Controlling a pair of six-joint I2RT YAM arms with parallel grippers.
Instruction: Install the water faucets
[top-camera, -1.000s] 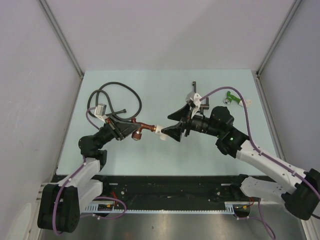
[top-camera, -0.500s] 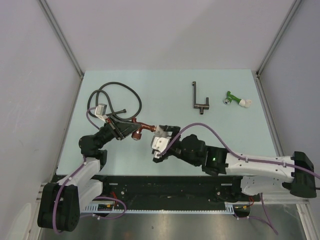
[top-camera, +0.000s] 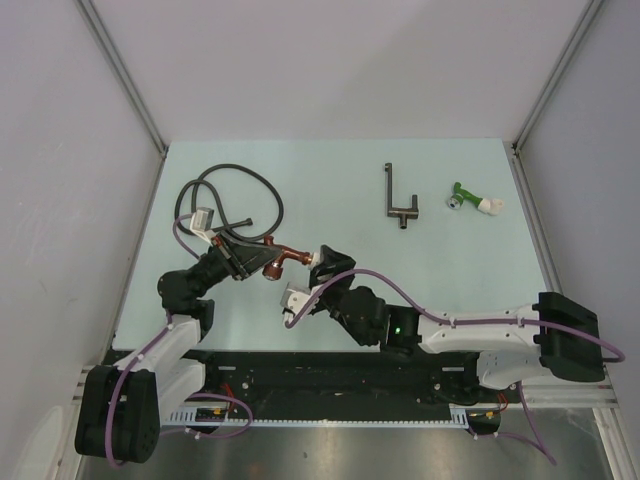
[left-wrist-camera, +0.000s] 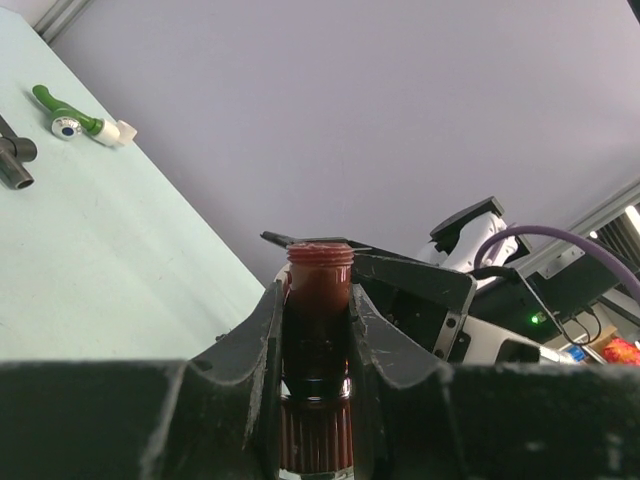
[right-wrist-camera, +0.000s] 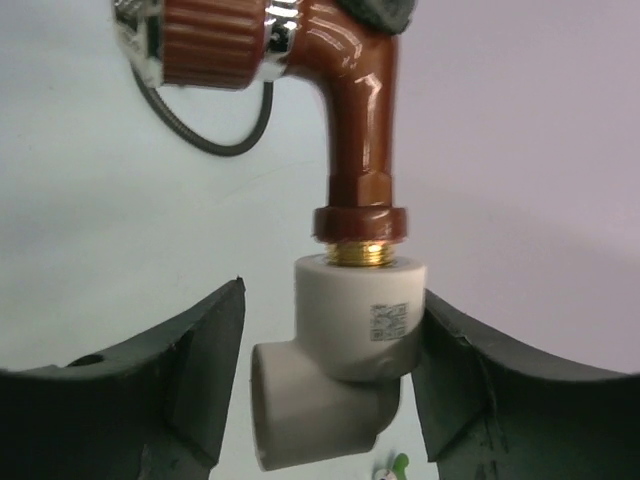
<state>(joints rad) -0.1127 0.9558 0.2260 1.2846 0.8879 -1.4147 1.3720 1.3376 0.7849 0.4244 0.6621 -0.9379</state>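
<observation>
My left gripper (top-camera: 262, 258) is shut on the reddish-brown faucet (top-camera: 285, 257) and holds it above the table; in the left wrist view the jaws (left-wrist-camera: 318, 290) clamp its body (left-wrist-camera: 320, 320). Its white elbow fitting (top-camera: 318, 259) is screwed onto the threaded end. My right gripper (top-camera: 322, 266) is open around that elbow (right-wrist-camera: 355, 335); the right finger (right-wrist-camera: 470, 370) is close against it and the left finger (right-wrist-camera: 190, 350) stands apart. The green faucet (top-camera: 470, 200) lies at the table's back right and also shows in the left wrist view (left-wrist-camera: 82, 117).
A coiled black hose (top-camera: 232, 196) lies at the back left. A black T-shaped pipe piece (top-camera: 397, 197) lies at the back middle, left of the green faucet. The right arm stretches low across the front of the table (top-camera: 460, 285).
The right arm has swung down and to the left along the front of the table, its wrist turning, with the gripper staying at the white elbow. The left arm has not moved.
</observation>
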